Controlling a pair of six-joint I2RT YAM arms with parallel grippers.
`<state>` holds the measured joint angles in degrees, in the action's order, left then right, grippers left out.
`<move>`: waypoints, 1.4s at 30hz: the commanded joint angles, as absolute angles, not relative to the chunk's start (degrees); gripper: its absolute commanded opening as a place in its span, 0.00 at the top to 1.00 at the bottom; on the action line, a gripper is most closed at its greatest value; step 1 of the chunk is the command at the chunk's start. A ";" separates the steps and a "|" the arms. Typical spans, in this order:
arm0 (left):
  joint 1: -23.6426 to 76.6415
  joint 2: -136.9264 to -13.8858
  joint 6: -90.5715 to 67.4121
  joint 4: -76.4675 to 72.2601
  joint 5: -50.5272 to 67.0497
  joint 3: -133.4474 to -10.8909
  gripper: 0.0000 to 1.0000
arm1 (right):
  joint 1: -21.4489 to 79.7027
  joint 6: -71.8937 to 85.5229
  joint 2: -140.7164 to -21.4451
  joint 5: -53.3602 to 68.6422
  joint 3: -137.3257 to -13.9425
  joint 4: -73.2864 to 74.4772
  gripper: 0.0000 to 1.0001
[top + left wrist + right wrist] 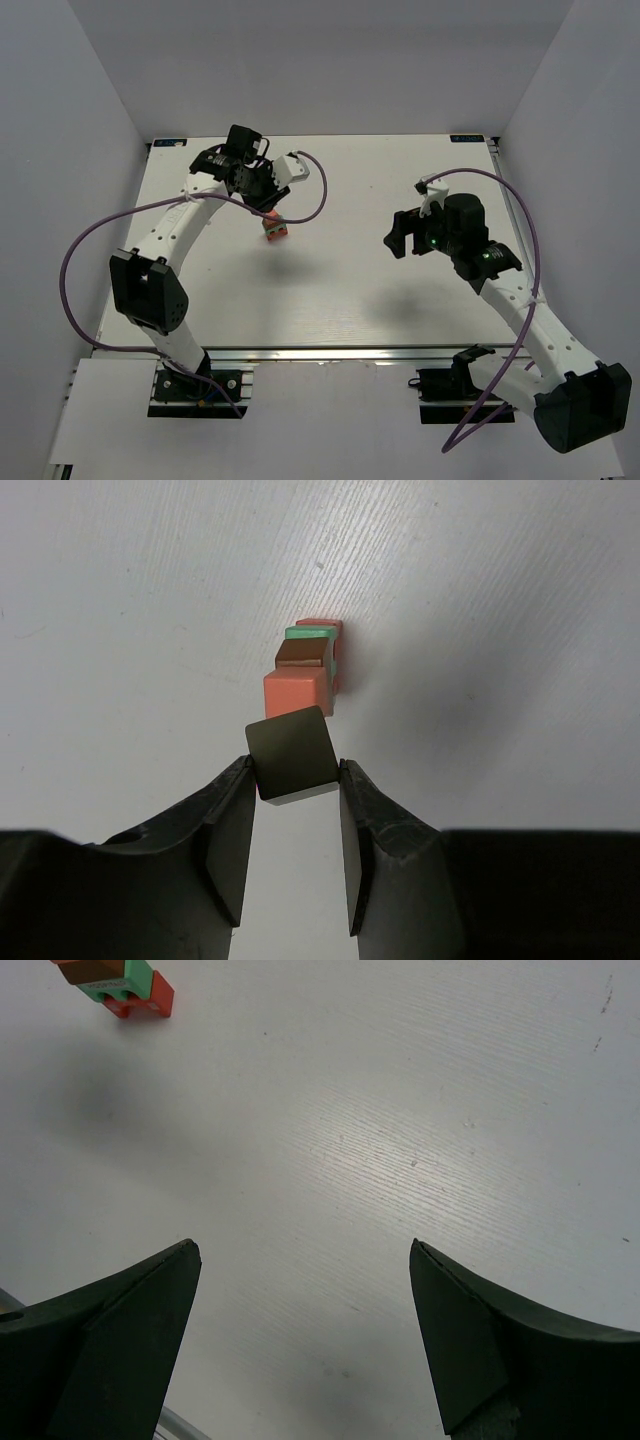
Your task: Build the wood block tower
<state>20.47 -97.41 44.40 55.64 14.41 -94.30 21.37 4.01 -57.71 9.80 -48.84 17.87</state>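
Left wrist view: the left gripper is pinching a dark block just short of the tower, directly ahead, while the right gripper is hanging wide open, well apart.

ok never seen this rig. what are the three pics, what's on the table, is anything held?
Two white robot arms are bolted at the near edge of a white table. The wide picture is from a fixed camera above and behind them; the other two are from cameras on each wrist, looking past their own jaws. On the table stands a tiny tower of painted wood blocks: red, green, brown and orange. The left gripper is closed on a dark brown block, just short of the tower. The right gripper is open, holds nothing and is well away from it.
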 commanded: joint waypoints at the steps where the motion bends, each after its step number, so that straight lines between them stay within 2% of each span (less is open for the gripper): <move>1: 19.86 -96.41 48.42 57.30 17.49 -96.94 0.78 | 21.18 2.99 -58.09 10.11 -49.48 16.87 0.11; 27: 19.60 -102.04 52.47 55.99 14.50 -95.19 0.78 | 21.09 2.29 -61.00 8.61 -53.35 20.39 0.11; 42: 19.34 -103.45 52.12 55.02 16.87 -94.92 0.77 | 21.09 2.02 -62.14 8.44 -54.14 21.53 0.11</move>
<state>19.62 -103.85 51.62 55.51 14.83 -95.31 21.37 2.74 -62.22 9.10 -51.29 21.37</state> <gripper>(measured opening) 0.457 0.895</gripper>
